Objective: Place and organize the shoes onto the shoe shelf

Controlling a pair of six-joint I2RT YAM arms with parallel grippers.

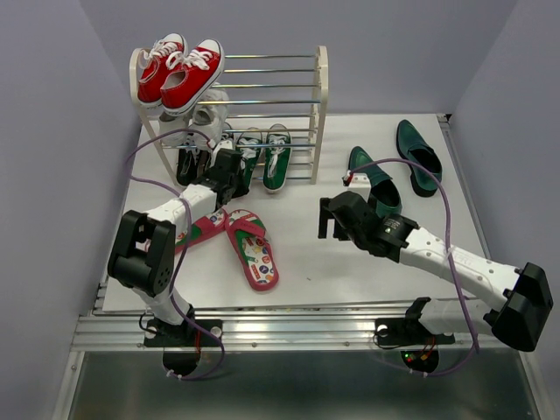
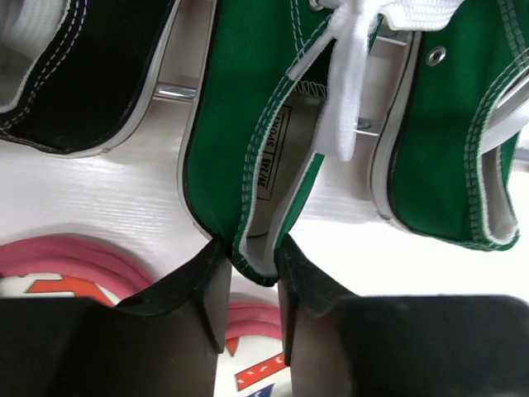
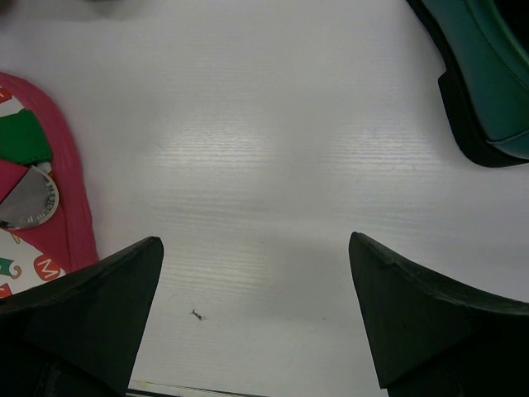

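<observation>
Left gripper (image 2: 250, 252) pinches the heel of a green sneaker (image 2: 240, 124) sitting on the bottom tier of the shoe shelf (image 1: 321, 96).
One flip-flop (image 1: 203, 229) lies half hidden beneath the left arm (image 1: 175, 214), the second flip-flop (image 1: 254, 251) in plain sight. The right gripper (image 3: 254, 248) hangs spread wide above the table (image 3: 273, 124), screening part of the nearer loafer (image 1: 378, 185). The other loafer (image 1: 418, 157) lies beyond.

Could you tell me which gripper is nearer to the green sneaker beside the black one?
Left. The left gripper pinches the heel of that green sneaker at the shelf; the right gripper hangs open over bare table between a flip-flop and a loafer.
</observation>
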